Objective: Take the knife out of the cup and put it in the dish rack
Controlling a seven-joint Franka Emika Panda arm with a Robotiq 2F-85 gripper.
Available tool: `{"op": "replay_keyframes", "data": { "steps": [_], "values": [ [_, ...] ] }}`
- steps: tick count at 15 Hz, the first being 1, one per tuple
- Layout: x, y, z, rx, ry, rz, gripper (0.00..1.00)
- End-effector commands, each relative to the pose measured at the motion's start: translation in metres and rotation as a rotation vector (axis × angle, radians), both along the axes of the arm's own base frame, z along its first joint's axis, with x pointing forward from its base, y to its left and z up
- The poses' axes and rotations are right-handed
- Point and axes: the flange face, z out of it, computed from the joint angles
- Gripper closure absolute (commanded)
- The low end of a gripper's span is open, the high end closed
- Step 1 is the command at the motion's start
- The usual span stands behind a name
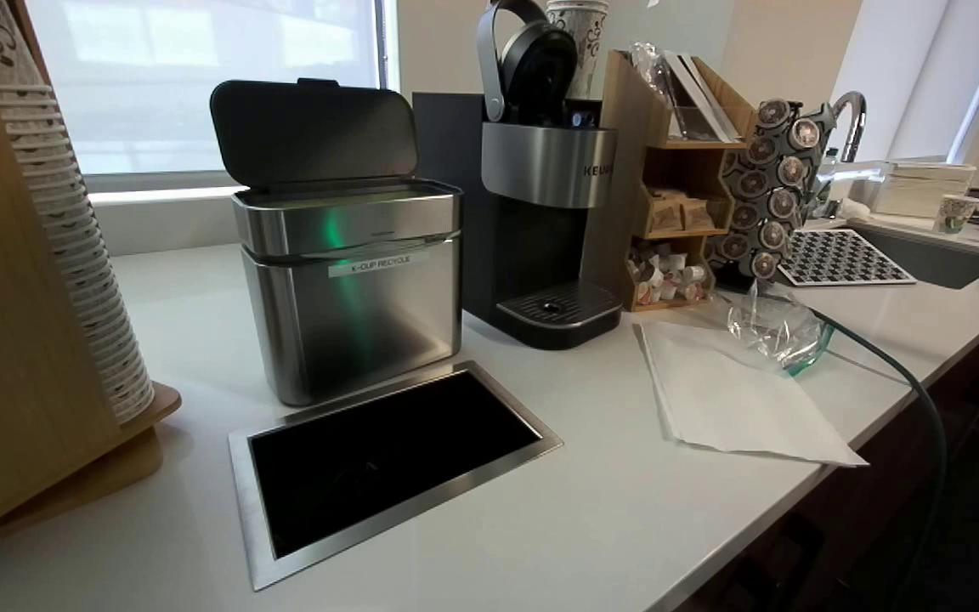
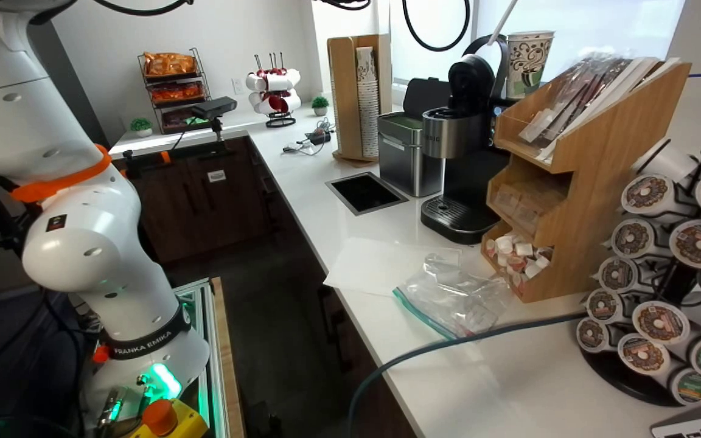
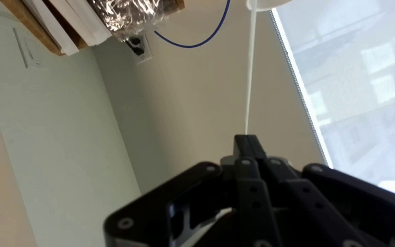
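Note:
In the wrist view my gripper (image 3: 247, 137) has its fingertips together on a thin white stick (image 3: 251, 61). The stick looks like the knife seen edge-on, but I cannot be sure. In an exterior view the white stick (image 2: 502, 21) slants down from the top edge, beside the coffee maker's raised handle and left of the cup. A patterned paper cup (image 2: 528, 64) stands on the coffee maker; the cup also shows in an exterior view (image 1: 581, 47). A white rounded edge, perhaps the cup's, shows at the top of the wrist view. The gripper is outside both exterior views. I make out no dish rack.
The coffee maker (image 1: 549, 166) stands between the open-lidded steel bin (image 1: 362, 297) and the wooden organizer (image 2: 618, 146). A pod carousel (image 2: 661, 292) and a sink (image 1: 957, 259) with a checkered mat (image 1: 846, 257) lie beyond. Paper (image 1: 736, 391) and a plastic bag (image 2: 448, 292) lie on the counter.

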Motion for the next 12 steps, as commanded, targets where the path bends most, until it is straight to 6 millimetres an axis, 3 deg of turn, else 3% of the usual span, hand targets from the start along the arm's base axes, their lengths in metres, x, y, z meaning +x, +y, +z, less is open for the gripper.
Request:
{"op": "replay_keyframes", "data": {
  "steps": [1,6,7,12],
  "values": [
    [-0.020,0.000,-0.012,0.000,-0.006,0.081,1.00],
    [-0.026,-0.021,-0.011,-0.018,-0.018,0.096,1.00],
    [-0.017,-0.012,-0.008,-0.024,-0.002,0.103,0.99],
    [-0.019,-0.022,-0.008,-0.023,-0.002,0.088,0.99]
  ]
}}
